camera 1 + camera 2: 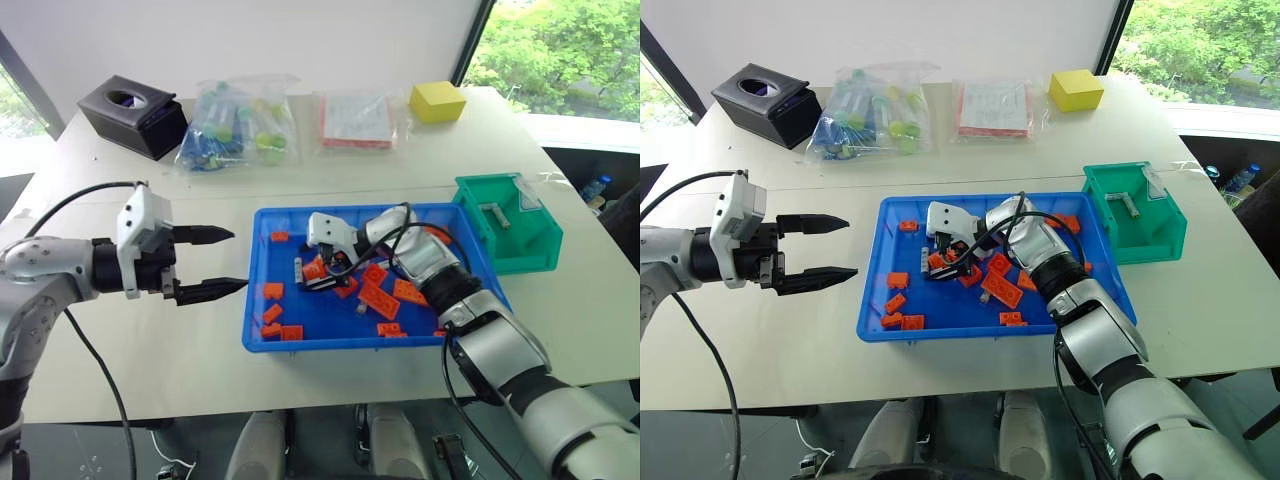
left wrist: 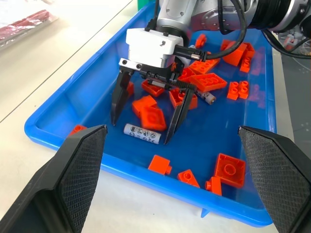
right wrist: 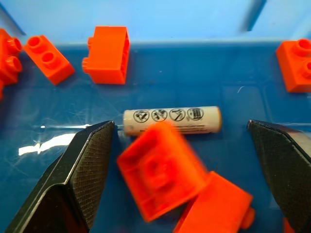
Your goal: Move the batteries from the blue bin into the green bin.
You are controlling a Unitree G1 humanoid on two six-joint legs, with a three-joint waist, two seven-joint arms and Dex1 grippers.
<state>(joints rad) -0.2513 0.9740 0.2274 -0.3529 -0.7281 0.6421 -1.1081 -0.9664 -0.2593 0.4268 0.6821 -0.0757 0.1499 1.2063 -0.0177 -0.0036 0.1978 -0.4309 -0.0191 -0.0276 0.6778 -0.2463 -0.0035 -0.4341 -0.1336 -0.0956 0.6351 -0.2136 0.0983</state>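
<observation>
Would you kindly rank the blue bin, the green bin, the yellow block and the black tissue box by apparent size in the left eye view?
1. blue bin
2. green bin and black tissue box: about alike, and the box lies farther from the camera, so no ranking
3. yellow block

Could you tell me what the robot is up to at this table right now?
It is sorting batteries out of the blue bin into the green bin. The right gripper is open and reaching down inside the blue bin, fingers either side of a battery lying among orange bricks; it has not gripped it. Two batteries already lie in the green bin. The left gripper hovers open beside the blue bin, empty.
</observation>
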